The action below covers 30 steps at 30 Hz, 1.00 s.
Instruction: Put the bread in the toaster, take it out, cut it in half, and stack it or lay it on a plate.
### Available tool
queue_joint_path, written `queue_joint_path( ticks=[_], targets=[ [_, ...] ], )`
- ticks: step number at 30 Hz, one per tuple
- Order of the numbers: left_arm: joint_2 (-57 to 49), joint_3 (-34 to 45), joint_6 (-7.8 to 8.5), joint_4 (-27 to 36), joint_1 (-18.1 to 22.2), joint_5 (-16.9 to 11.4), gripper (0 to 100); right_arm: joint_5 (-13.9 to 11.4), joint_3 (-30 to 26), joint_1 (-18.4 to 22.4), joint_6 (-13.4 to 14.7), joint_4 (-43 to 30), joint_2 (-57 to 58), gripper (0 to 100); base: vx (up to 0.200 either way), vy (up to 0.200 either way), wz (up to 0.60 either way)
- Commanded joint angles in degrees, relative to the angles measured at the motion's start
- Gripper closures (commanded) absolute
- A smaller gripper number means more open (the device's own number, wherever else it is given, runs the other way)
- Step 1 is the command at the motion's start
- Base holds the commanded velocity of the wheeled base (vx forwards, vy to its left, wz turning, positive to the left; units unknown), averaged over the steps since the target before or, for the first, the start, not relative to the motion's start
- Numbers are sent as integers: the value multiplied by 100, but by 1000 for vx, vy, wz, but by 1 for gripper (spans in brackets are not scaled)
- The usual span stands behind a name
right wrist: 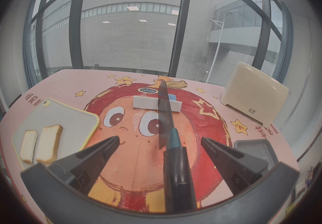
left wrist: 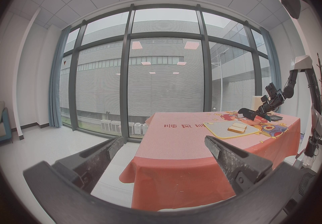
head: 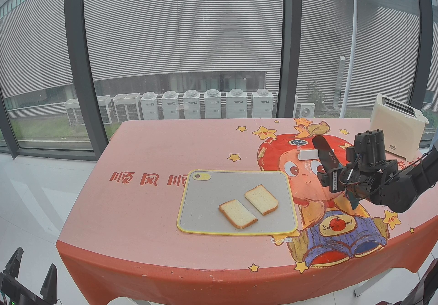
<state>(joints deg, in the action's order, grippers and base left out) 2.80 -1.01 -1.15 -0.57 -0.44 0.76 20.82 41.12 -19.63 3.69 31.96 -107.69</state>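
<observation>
Already halved, the bread (head: 237, 213) lies on the cutting board (head: 205, 201) near the table's (head: 159, 151) front edge. Toward the right edge, the right gripper (head: 336, 177) is open at the knife (head: 326, 153). The left gripper (left wrist: 162, 141) hangs spread off the front-left corner.

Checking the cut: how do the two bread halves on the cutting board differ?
The left half lies nearer the front edge of the cutting board; the right half sits farther back. The right half is closer to the knife; the left half farther. Both lie flat, apart, angled alike.
</observation>
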Motion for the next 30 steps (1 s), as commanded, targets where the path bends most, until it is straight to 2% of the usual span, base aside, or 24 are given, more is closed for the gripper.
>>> queue_joint_path(
  ticks=[1,6,8,13,30],
  targets=[
    [10,101,0,-4,0,4,0,1,-7,-41,9,12,47,0,0,0,0],
    [10,101,-8,-4,0,4,0,1,-43,-182,9,3,222,0,0,0,0],
    [10,101,-8,-4,0,4,0,1,-95,-375,26,3,363,0,0,0,0],
    [10,101,0,-4,0,4,0,133,-130,-595,53,-15,741,0,0,0,0],
    [10,101,0,-4,0,4,0,45,-113,-973,44,-32,873,0,0,0,0]
  ],
)
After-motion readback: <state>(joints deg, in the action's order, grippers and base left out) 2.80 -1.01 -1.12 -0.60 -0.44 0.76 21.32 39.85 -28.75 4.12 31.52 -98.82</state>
